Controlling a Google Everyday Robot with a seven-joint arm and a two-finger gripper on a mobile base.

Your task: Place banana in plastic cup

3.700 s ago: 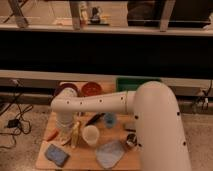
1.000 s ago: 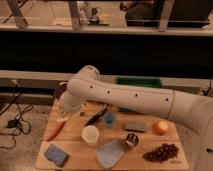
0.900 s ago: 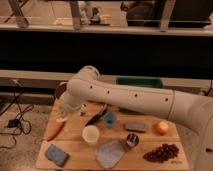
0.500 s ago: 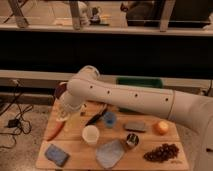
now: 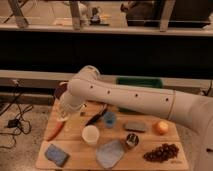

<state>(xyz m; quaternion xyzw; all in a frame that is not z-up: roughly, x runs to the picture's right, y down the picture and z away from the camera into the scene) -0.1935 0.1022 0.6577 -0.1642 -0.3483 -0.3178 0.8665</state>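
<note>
The white arm (image 5: 145, 100) is extended from the lower right across the view to the left, where it is bent downward at a rounded joint (image 5: 84, 86). The gripper (image 5: 64, 116) is hung below that joint, pointed down at the left side.

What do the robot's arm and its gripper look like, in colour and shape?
The arm is a thick, smooth tube with a white shell, rounded at the joint, with a few small dark dots along its side. No cables show. The gripper at its left end, over the wooden table, looks pale and translucent.
</note>
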